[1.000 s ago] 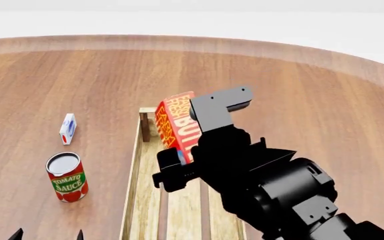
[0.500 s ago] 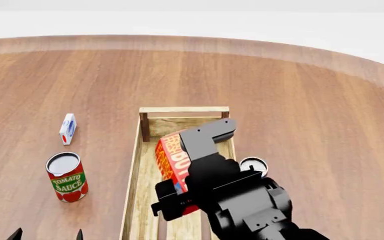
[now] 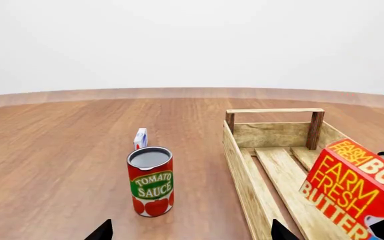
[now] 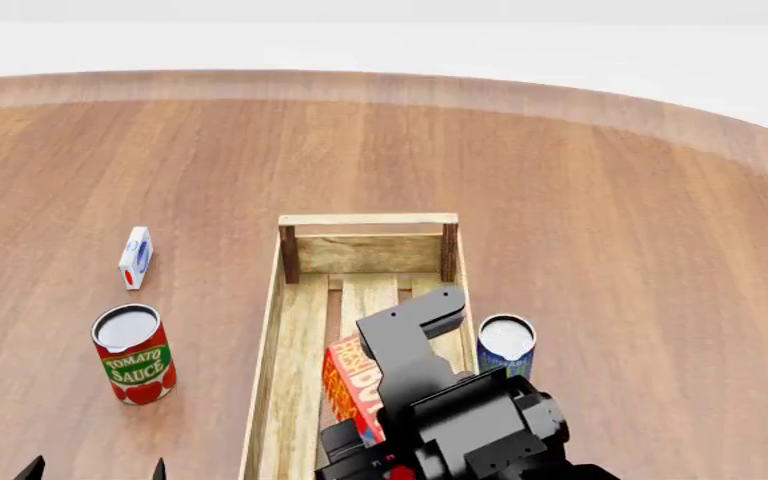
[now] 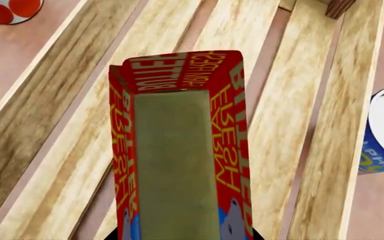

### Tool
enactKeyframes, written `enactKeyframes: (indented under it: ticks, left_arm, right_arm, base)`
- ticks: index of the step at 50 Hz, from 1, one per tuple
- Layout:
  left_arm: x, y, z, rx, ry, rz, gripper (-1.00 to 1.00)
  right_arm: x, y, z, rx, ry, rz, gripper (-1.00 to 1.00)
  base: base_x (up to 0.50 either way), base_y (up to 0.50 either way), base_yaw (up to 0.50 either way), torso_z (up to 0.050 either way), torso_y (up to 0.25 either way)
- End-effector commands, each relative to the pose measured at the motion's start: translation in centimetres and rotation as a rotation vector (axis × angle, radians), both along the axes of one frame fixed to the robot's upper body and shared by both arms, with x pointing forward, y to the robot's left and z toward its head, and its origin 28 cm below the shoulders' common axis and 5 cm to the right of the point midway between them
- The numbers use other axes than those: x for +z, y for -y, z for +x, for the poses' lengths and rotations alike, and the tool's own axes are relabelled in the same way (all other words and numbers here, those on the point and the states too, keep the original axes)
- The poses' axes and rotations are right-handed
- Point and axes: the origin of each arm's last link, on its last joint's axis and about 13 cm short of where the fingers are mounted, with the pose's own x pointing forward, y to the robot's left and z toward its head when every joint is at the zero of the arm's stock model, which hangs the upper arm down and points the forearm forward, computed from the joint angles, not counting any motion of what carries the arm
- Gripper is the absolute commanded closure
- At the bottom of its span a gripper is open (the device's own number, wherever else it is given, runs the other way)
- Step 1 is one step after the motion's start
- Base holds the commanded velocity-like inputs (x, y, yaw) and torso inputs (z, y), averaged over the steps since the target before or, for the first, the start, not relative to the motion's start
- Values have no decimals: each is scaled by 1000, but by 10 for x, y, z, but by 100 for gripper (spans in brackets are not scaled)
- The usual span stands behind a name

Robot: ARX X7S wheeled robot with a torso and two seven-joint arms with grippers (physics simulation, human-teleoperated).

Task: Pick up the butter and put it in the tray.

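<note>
Two grippers belong to us, and only the right one (image 4: 357, 450) is at work: it is closed on the butter (image 4: 352, 388), holding the box tilted on end over the slats of the tray (image 4: 281, 330), inside its walls near the end closest to us. We judge the box is held this way so its narrow side can pass down between the tray's long walls. Whether its lower edge touches the slats yet, we cannot tell.

Our left gripper (image 3: 188, 231) shows only as two dark tips set well apart, with nothing between them, parked low and clear of the tray.

From the head view we get the layout: tomato sauce can (image 4: 133, 353) and small white carton (image 4: 135, 257) to the left of the tray, a blue can (image 4: 506, 343) just outside its right wall. The right arm hides much of the box there. The left wrist view shows the butter (image 3: 352, 187) from the side, with its lettering and its lean. The right wrist view looks straight down the butter (image 5: 178, 150) and shows slats all around it, confirming it is over the tray (image 5: 38, 100).
</note>
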Motion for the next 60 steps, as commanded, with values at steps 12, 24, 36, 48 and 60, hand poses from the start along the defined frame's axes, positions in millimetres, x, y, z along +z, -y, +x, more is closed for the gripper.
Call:
enactKeyframes:
  ticks: [12,24,36,48,60]
  left_arm:
    - [0,0,0,-1,-1,1,-100]
    - [1,0,1,-1,0,0,-100]
    - [1,0,1,-1,0,2,-100]
    - [2,0,0,-1,2,-2,-100]
    - [1,0,-1,0,4,-4,-100]
  right_arm:
    - [-2,0,-1,41,-20,-26,100]
    - [-3,0,-2,44,-18,-23,-100]
    - [9,-5,3,57,0,9,-100]
    - [76,-9,-31,95,163,64,-100]
    - [104,4,-39,19,338,179,-100]
  base:
    - [-1,0,0,0,0]
    - [-1,0,0,0,0]
    - [0,0,0,0,0]
    - [0,0,0,0,0]
    - [0,0,0,0,0]
